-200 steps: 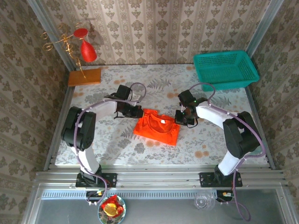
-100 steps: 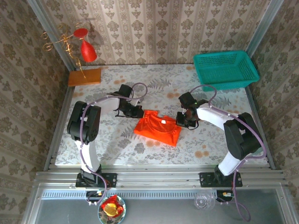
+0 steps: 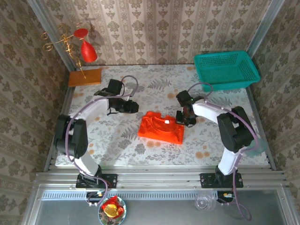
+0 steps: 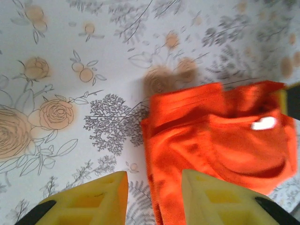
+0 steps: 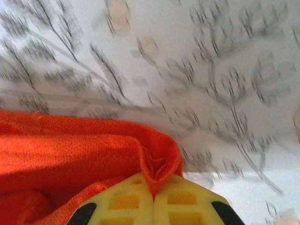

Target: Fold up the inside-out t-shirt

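Inside-out t-shirt (image 3: pixel 160 128), folded, middle of table (image 3: pixel 108 140); right gripper (image 3: pixel 180 117) clamped on its right-edge fold; left gripper (image 3: pixel 132 107) parted, empty, near its far-left corner.

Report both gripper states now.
Left gripper: open, holding nothing.
Right gripper: shut on the t-shirt edge.

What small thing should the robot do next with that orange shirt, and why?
Probably open the right gripper and let go. It pinches an edge of the bright orange-red cloth t-shirt, which already lies as a compact folded bundle, and the left gripper is open, apart from the cloth.
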{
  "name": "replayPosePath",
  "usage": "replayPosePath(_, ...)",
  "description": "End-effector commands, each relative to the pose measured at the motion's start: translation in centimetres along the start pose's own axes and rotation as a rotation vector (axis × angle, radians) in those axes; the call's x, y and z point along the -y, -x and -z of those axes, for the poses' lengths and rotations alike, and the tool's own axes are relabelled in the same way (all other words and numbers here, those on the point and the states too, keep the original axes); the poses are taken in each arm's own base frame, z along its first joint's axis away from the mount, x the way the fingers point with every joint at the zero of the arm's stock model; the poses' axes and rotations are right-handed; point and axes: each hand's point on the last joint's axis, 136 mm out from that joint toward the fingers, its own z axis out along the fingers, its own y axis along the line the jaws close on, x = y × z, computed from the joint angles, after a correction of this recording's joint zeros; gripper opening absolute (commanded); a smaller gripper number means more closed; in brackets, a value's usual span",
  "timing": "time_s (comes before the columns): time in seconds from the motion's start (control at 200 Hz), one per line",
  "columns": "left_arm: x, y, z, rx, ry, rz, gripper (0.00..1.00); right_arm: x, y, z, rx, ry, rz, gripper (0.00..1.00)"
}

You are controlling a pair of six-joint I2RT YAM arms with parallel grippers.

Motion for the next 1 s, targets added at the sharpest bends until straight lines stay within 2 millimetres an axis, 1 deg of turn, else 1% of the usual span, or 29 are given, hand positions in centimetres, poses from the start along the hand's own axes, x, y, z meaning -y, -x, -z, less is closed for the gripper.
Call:
replayPosePath(0.0,0.6,-2.0,0.4,-0.033,0.007,0.043,0.35,0.1,1.9,0.0,0.004,-0.053,0.054,0.06)
replayPosePath(0.105,2.3,-2.4,0.1,-0.031,-0.004,0.037,0.33,0.9,2.7,0.7,-0.009,-0.113,0.069,0.11)
replayPosePath(0.135,2.8,-2.6,-0.2,-0.036,-0.008,0.034,0.32,1.3,2.5,0.9,-0.015,-0.130,0.071,0.14)
replayPosePath(0.16,2.8,-2.5,-0.3,-0.035,-0.002,0.043,0.31,1.7,2.5,1.2,-0.019,-0.147,0.070,0.17)
replayPosePath(0.17,3.5,-2.9,-0.6,-0.046,-0.008,0.030,0.31,1.8,2.4,1.3,-0.021,-0.154,0.070,0.19)
replayPosePath(0.205,4.2,-3.2,-1.1,-0.060,-0.013,0.025,0.29,2.3,2.2,1.7,-0.023,-0.179,0.070,0.22)
replayPosePath(0.33,5.7,-4.4,-2.7,-0.102,-0.015,0.014,0.25,3.5,1.8,4.0,-0.005,-0.232,0.063,0.27)
replayPosePath(0.41,6.2,-5.0,-3.8,-0.124,-0.018,0.006,0.21,3.9,1.6,5.5,0.018,-0.249,0.054,0.33)
replayPosePath(0.49,6.6,-5.4,-4.9,-0.150,-0.024,0.006,0.17,3.9,1.3,6.8,0.034,-0.244,0.050,0.34)
replayPosePath(0.535,6.8,-5.5,-5.4,-0.160,-0.027,0.001,0.15,3.4,1.0,7.4,0.038,-0.214,0.052,0.34)
replayPosePath(0.59,7.0,-5.5,-6.2,-0.170,-0.034,-0.001,0.12,1.8,0.4,7.6,0.027,-0.124,0.060,0.33)
replayPosePath(0.69,7.2,-5.2,-7.5,-0.184,-0.048,0.003,0.09,-1.7,-1.1,7.3,-0.023,0.097,0.066,0.31)
replayPosePath(0.805,6.8,-4.4,-8.6,-0.184,-0.033,-0.002,0.07,-4.4,-1.7,6.7,-0.074,0.250,0.072,0.29)
replayPosePath(0.9,6.4,-4.0,-9.4,-0.196,-0.017,-0.001,0.06,-5.7,-1.2,5.5,-0.093,0.316,0.070,0.27)
replayPosePath(0.995,5.5,-4.2,-10.6,-0.230,0.005,0.005,0.05,-5.7,-0.4,3.1,-0.116,0.334,0.031,0.24)
